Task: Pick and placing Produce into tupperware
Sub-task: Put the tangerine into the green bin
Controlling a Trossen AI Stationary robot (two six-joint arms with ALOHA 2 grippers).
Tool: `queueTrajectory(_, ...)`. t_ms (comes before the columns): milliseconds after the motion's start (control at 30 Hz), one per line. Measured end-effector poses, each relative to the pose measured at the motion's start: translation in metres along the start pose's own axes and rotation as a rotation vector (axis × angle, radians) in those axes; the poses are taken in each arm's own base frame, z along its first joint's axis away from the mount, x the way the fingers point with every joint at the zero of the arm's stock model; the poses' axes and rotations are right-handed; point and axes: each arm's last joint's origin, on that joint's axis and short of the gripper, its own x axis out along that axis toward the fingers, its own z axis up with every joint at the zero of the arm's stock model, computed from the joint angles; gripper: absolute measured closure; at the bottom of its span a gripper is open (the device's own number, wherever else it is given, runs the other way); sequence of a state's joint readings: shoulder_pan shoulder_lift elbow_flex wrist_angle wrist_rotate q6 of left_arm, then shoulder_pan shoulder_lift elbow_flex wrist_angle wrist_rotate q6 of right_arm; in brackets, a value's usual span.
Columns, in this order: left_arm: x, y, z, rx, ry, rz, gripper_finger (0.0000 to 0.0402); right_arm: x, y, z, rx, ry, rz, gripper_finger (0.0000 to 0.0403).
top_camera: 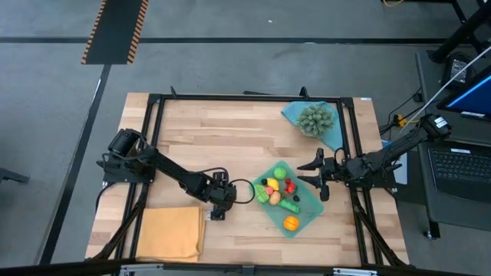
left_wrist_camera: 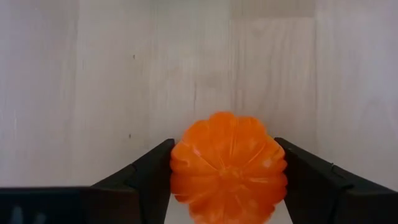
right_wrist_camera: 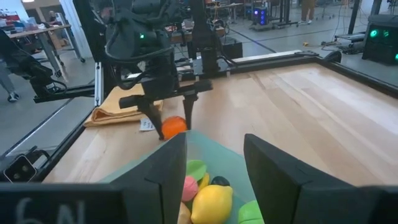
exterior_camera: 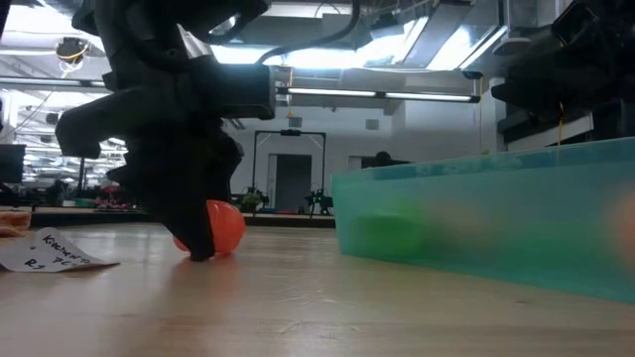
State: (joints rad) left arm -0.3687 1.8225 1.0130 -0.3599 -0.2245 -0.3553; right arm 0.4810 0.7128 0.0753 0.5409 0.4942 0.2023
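Observation:
A ribbed orange produce piece (left_wrist_camera: 229, 168) sits on the wooden table left of the tupperware, and my left gripper (left_wrist_camera: 227, 171) is closed around it. It also shows in the low view (exterior_camera: 228, 226) and the right wrist view (right_wrist_camera: 174, 126). The teal tupperware (top_camera: 311, 203) holds several small produce pieces (top_camera: 276, 192), yellow, red, green and orange. My right gripper (top_camera: 317, 178) hangs open over the tupperware's right edge with nothing between its fingers (right_wrist_camera: 168, 168). My left gripper pinches the orange piece between its two fingers, one on each of its opposite ribbed sides (left_wrist_camera: 180, 171). The fingers (left_wrist_camera: 152, 174) come steeply from above, slanting down. The piece rests with its underside on the table (exterior_camera: 223, 250).
A spiky grey-green ball (top_camera: 316, 119) lies on a blue cloth at the far right. A folded orange-yellow cloth (top_camera: 170, 234) lies at the near left, with a small paper note (exterior_camera: 50, 250) beside it. Black frame rails (top_camera: 153, 138) run along the table's edges.

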Motion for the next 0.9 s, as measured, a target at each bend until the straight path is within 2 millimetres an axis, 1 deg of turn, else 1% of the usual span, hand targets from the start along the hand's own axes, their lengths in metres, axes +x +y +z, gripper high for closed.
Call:
queueTrajectory(100, -0.001, 0.004, 0.0, 0.018, 0.015, 0.006, 0.0167, 0.0, 0.0, 0.0, 0.046, 0.0, 0.0, 0.024)
queueTrajectory(233, -0.009, 0.013, 0.002, 0.03, 0.022, 0.017, 0.0167, 0.0, 0.0, 0.0, 0.133, 0.0, 0.0, 0.024)
queueTrajectory(367, -0.025, 0.024, 0.011, 0.031, -0.033, 0.012, 0.0167, 0.0, 0.0, 0.0, 0.16, -0.001, 0.0, 0.024)
queueTrajectory(667, -0.061, 0.054, 0.026, 0.049, -0.162, 0.021, 0.0167, 0.0, 0.0, 0.0, 0.158, -0.004, 0.001, 0.024)
queueTrajectory(833, -0.068, 0.068, 0.03, 0.057, -0.192, 0.039, 0.0167, 0.0, 0.001, 0.004, 0.178, -0.034, 0.009, 0.024)
queueTrajectory(900, -0.068, 0.074, 0.032, 0.055, -0.199, 0.049, 0.0167, 0.0, 0.001, 0.006, 0.224, -0.056, 0.016, 0.024)
